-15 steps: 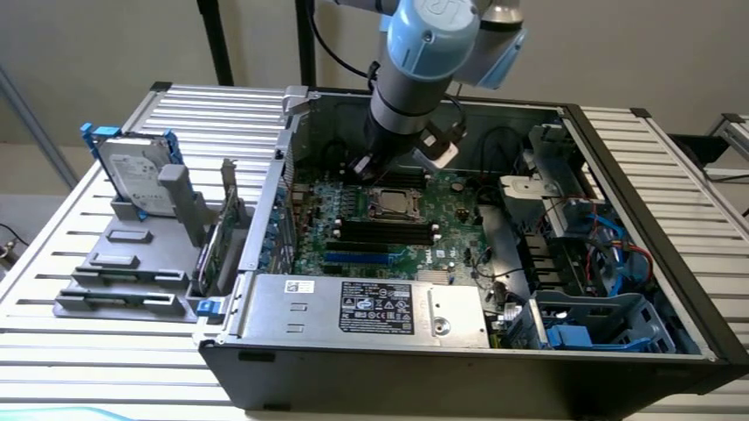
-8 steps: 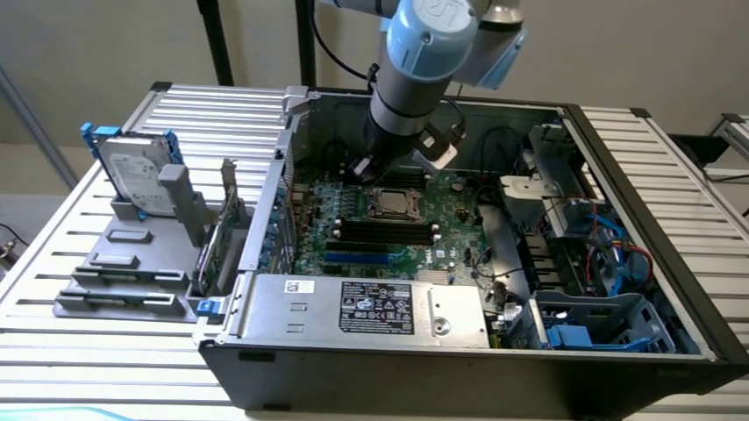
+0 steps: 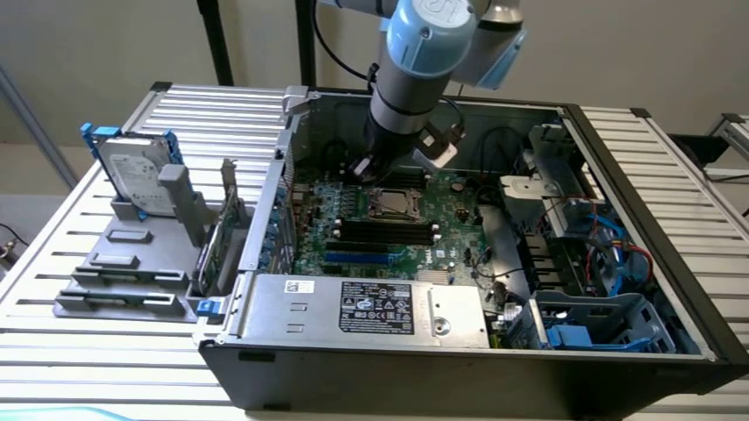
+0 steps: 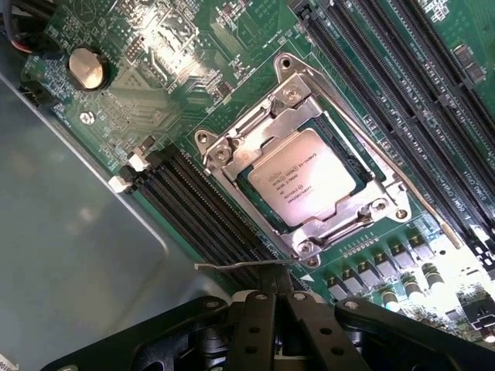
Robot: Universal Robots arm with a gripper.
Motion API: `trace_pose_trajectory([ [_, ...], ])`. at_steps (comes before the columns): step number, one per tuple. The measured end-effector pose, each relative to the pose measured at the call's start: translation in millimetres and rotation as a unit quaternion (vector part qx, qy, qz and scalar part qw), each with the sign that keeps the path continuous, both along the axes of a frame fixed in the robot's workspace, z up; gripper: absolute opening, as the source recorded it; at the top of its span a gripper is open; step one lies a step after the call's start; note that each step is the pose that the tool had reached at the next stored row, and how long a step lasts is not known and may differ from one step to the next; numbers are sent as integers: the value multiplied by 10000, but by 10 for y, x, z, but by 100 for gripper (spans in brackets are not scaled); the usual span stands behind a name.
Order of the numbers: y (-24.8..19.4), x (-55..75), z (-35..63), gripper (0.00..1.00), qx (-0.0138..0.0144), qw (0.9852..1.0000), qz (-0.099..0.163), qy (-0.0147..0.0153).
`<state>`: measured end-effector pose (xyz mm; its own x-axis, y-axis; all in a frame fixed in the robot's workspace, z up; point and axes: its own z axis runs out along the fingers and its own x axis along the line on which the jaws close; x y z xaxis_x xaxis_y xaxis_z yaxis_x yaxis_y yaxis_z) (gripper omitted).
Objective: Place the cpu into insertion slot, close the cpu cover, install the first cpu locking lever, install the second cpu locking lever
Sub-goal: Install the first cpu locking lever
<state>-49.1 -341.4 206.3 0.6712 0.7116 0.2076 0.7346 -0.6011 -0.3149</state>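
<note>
One cpu [image 4: 303, 176] is sitting in the one insertion slot [image 4: 334, 130] with the single cpu cover [image 4: 232, 151] down flat around it, two banks of black memory slots [image 4: 387, 77] flanking, and the gripper [image 4: 275, 295] pinched together right at one thin lever wire [image 4: 232, 266].

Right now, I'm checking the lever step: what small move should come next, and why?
Probably press the thin lever down to latch it: the chip sits under the lowered cover, and that lever sticks out free beside the end effector.
</note>
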Motion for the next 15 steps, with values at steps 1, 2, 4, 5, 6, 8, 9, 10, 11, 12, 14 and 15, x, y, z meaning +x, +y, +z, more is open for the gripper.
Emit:
trace_pose_trajectory([
  [1,6,1,-1,11,0,10000,2,0],
  [2,9,4,-1,11,0,10000,4,0],
  [4,14,9,-3,11,0,10000,10,0],
  [5,16,17,-5,11,1,10000,12,0],
  [6,16,26,-7,11,0,10000,14,0],
  [8,17,42,-13,11,0,10000,16,0],
  [9,18,51,-16,11,0,10000,17,0],
  [10,18,60,-21,11,0,10000,19,0],
  [11,18,68,-25,11,-1,10000,20,0],
  [12,19,80,-29,11,-1,10000,23,1],
  [14,21,103,-38,11,-1,10000,28,0],
  [15,23,116,-43,11,-1,10000,32,0],
])
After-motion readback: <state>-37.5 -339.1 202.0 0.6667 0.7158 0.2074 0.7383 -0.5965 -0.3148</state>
